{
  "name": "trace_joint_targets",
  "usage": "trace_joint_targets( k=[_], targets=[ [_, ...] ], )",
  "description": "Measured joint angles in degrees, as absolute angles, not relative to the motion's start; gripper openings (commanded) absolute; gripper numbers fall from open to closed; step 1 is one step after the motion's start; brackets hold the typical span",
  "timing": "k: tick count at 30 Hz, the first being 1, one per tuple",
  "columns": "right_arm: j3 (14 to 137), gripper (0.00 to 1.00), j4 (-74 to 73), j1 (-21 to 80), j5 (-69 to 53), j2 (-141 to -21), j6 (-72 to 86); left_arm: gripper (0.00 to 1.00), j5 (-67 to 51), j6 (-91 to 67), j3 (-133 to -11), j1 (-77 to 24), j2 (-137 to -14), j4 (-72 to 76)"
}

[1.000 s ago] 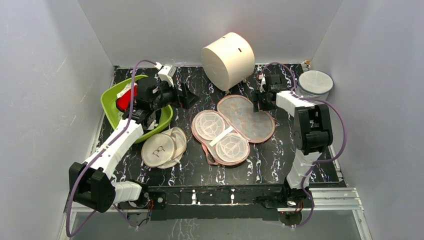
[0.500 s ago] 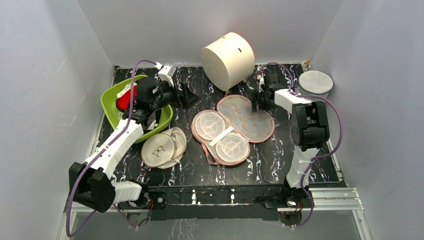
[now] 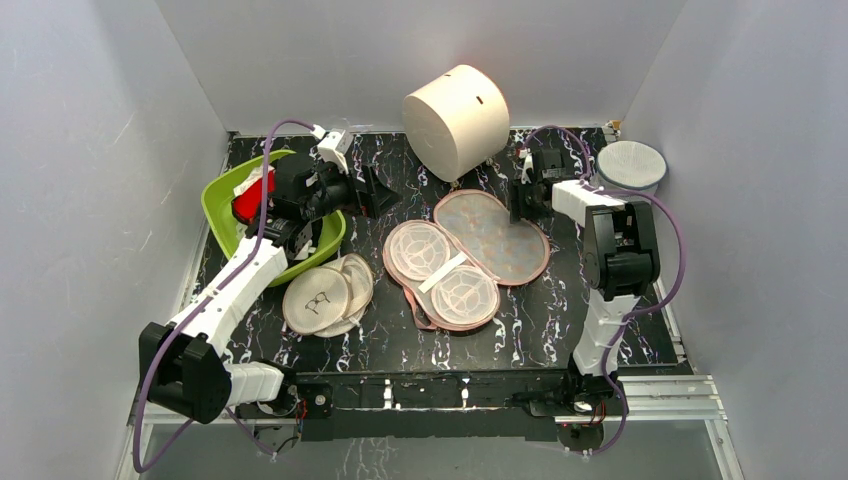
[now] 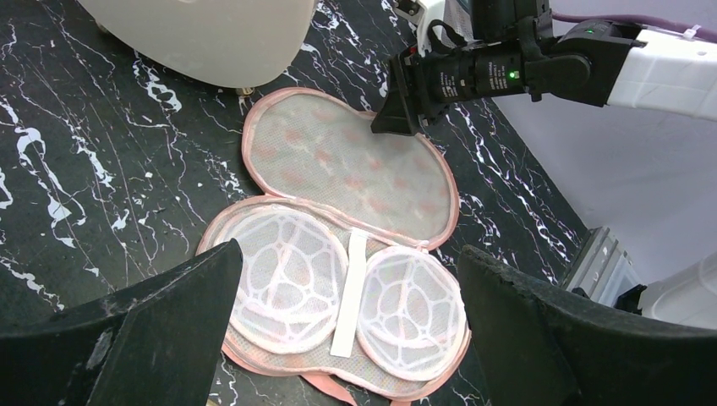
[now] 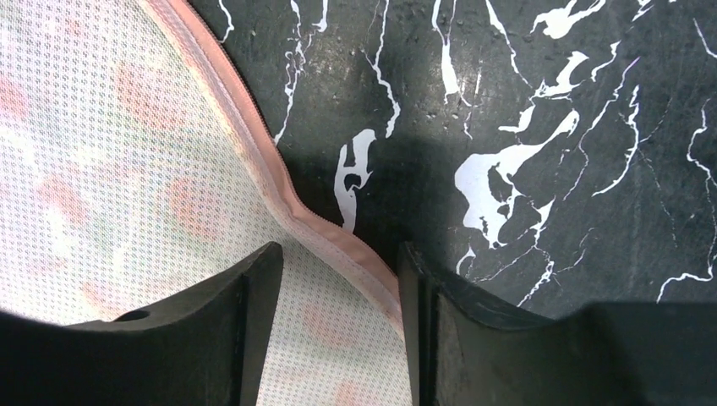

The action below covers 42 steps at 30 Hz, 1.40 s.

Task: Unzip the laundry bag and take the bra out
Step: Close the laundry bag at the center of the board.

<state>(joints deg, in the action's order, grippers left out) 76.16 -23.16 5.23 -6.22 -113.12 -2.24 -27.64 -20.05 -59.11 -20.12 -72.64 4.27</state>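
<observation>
The laundry bag (image 3: 465, 250) lies unzipped and spread flat mid-table, its mesh lid (image 4: 338, 165) folded back and two white mesh cups (image 4: 296, 283) showing inside. The red bra (image 3: 250, 200) sits in the green bowl at the left, partly hidden by my left arm. My left gripper (image 3: 378, 192) hovers open left of the bag; in the left wrist view its wide jaws (image 4: 347, 254) frame the bag below with nothing between them. My right gripper (image 3: 520, 205) is down at the lid's far-right rim. Its jaws (image 5: 338, 254) stand apart astride the pink zipper rim (image 5: 279, 186).
The green bowl (image 3: 225, 230) stands at the left edge. A large beige cylinder (image 3: 455, 120) lies on its side at the back. Beige round discs with a glasses mark (image 3: 320, 298) lie in front of the bowl. A white mesh basket (image 3: 630, 165) stands at the back right.
My right wrist has shifted slightly at the bag's rim. The left arm, the bag and the bra have not moved.
</observation>
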Motion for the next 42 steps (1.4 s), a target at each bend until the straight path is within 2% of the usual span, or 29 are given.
trace_joint_targets(
  k=[3,8,11,23,31,35,42],
  targets=[
    [73.8,0.33,-20.9,5.1,-6.9,-111.8,-1.5,0.98,-27.7,-20.1,-59.1,-20.1,-72.7,4.3],
    [70.4,0.08,-21.8,5.1,-7.0,-108.8,-0.8,0.98,-27.8,-20.2,-59.1,-20.1,-72.9,4.3],
    [70.4,0.0,-23.6,5.2,-6.0,-107.0,0.0,0.98,-27.9,-20.2,-59.1,-20.1,-72.9,4.4],
    [66.8,0.0,-31.7,5.2,3.3,-86.5,4.4,0.99,-27.9,-20.2,-59.1,-20.1,-73.9,4.7],
    [66.7,0.0,-36.7,7.2,2.9,-78.7,8.1,0.98,-27.7,-20.3,-59.1,-20.1,-74.7,4.6],
    [67.3,0.0,-38.5,15.5,4.4,-79.5,11.1,0.98,-27.0,-20.0,-59.1,-20.1,-74.7,4.5],
    [74.9,0.0,-42.5,35.7,8.3,-88.7,17.2,0.98,-24.3,-18.8,-59.1,-20.1,-75.3,3.5]
  ],
)
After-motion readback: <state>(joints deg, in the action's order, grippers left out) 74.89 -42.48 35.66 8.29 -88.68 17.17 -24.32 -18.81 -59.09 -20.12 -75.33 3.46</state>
